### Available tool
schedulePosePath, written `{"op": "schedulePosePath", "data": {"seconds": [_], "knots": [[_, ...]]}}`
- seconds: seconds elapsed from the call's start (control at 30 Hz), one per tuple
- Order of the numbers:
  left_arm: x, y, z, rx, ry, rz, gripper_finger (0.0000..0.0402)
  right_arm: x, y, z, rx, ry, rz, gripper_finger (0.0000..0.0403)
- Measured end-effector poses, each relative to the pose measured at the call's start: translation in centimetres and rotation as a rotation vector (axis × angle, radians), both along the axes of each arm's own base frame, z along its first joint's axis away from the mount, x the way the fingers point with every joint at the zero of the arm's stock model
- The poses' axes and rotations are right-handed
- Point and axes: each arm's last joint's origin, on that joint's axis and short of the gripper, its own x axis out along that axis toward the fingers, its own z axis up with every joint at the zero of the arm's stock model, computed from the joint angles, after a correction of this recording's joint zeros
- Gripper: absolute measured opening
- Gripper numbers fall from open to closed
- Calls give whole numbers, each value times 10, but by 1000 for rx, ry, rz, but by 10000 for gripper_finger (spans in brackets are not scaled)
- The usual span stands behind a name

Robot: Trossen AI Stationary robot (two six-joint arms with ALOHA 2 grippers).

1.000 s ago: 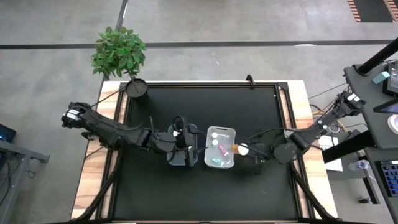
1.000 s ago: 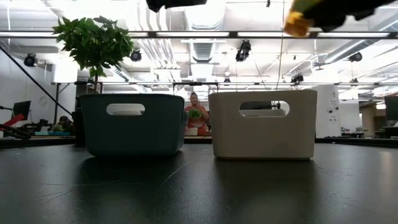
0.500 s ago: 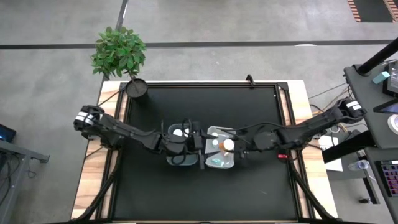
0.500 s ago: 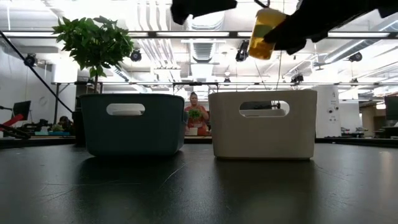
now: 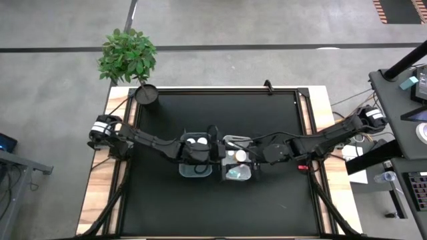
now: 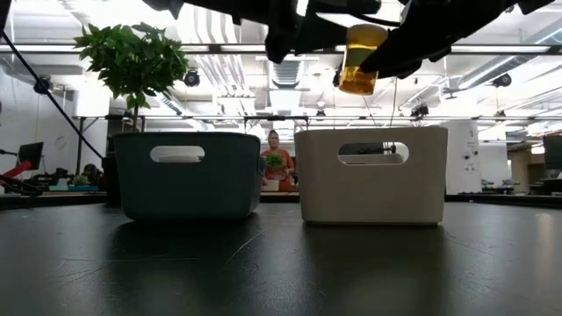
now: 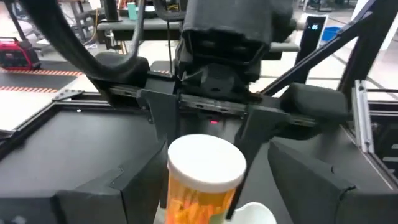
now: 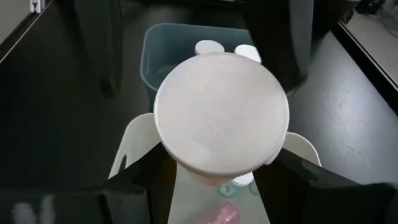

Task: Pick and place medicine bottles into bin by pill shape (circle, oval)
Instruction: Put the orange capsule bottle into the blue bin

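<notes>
My right gripper [image 5: 248, 157] is shut on an orange medicine bottle with a white cap [image 5: 240, 155]. It holds the bottle above the white bin [image 5: 227, 143]; in the low view the bottle [image 6: 361, 60] hangs clear above the bin's rim [image 6: 369, 132]. My left gripper [image 5: 215, 151] is open and empty. It hovers between the blue bin [image 5: 187, 169] and the white bin, facing the bottle. Two white-capped bottles [image 8: 209, 47] lie in the blue bin. A white-capped and a small pink bottle [image 8: 225, 213] lie in the white bin. My right gripper pinches the bottle's orange body [image 7: 186, 202] between its two fingers [image 7: 159, 127], one on each side just under the cap. The fingers come from above, slanting in from the table's right. The bottle is upright, cap up, lifted clear over the white bin.
A black pot [image 5: 146, 94] with a green plant [image 5: 127, 55] stands at the table's far left corner. The two bins sit side by side at the table's middle. People and equipment show in the room beyond the table [image 6: 276, 162].
My right gripper has carried the orange bottle toward the table's left, from beside the white bin to above it, and the bottle has come lower. My left gripper has gone toward the table's right, from over the blue bin toward the white bin.
</notes>
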Motion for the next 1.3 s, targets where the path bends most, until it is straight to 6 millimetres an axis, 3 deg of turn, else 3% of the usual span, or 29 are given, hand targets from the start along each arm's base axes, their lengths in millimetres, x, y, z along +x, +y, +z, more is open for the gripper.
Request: {"op": "schedulePosePath", "data": {"seconds": [0.33,0.7,0.93,1.3], "knots": [[6,4,-12,12,29,13,256,2,-3,3,53,-8,-43,180],[6,6,-12,18,32,22,186,4,-2,-1,63,4,-52,180],[6,6,-12,21,30,21,174,4,-2,-1,63,3,-52,183],[5,6,-15,36,33,36,171,0,-4,5,46,-8,-47,265]]}}
